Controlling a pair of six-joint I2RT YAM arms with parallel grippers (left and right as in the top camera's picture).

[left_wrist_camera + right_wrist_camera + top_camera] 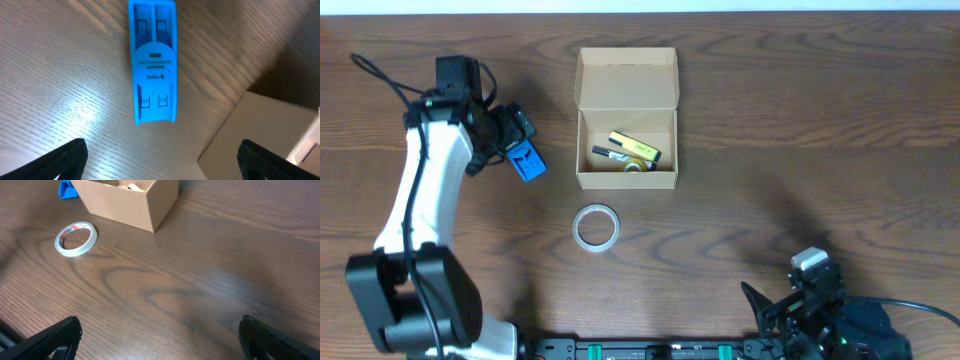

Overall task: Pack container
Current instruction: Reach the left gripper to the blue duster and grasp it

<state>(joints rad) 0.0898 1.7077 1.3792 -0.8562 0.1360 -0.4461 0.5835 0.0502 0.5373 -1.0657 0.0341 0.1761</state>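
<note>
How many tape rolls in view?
1 for sure: tape roll on the table, in front of the container. A small ring inside, at the front wall, may be a second; unclear.

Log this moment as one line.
left fingers open near blue case | right fingers open | box open, pens inside | tape on table

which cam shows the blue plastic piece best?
Left wrist: the blue piece is large and centred, moulded slots and printed text visible. Overhead shows it small, left of the box. Right wrist catches only a corner at the top edge.
</note>
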